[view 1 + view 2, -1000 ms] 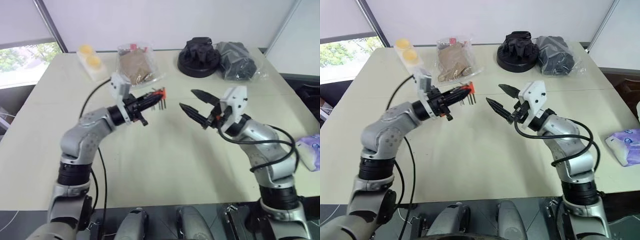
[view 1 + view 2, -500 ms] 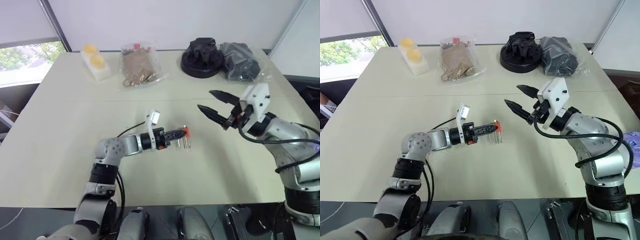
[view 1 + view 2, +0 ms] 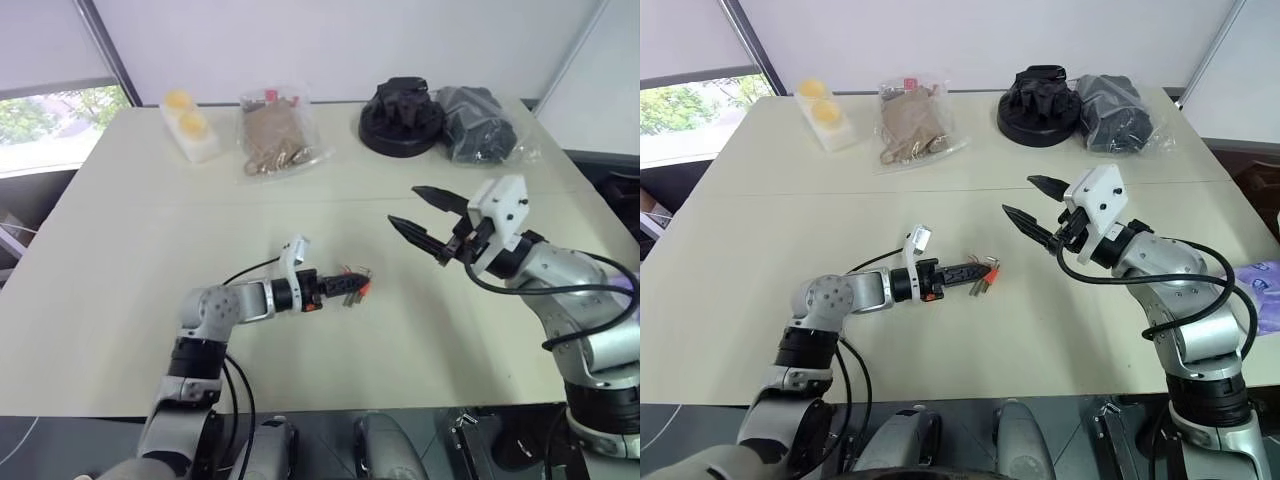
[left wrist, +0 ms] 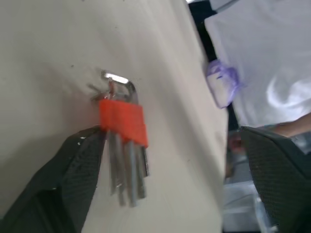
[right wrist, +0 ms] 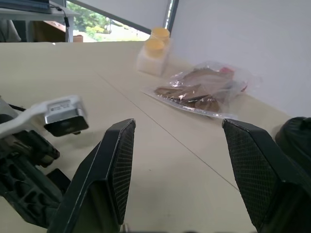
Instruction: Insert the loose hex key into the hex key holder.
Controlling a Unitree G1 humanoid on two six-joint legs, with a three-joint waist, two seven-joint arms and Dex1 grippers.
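Red-orange plastic, blocky and smooth, forms the hex key holder [image 4: 122,121], which lies flat on the pale matte table [image 3: 120,250] with several thin grey metal keys running through it, straight shanks out one side and short bent ends out the other. Whether the loose hex key is among them cannot be told. The left gripper [image 3: 347,285] lies low over the tabletop with its black cross-hatched fingers [image 4: 77,170] spread wide; one finger edge touches the holder's side, the other stands well apart, so nothing is clamped. The right gripper [image 3: 418,212] hangs above the table, well apart from the holder, its two pointed black fingers [image 5: 119,165] apart with nothing between them.

Along the far edge stand a white tray holding two yellow rounds [image 3: 188,123], a clear crinkled bag of brown pieces [image 3: 272,135], a round black base piled with black parts [image 3: 402,112] and a grey bundle in clear wrap [image 3: 480,122]. A purple-printed soft pack [image 3: 1265,295] sits at the table's right edge. Bare tabletop separates the two grippers.
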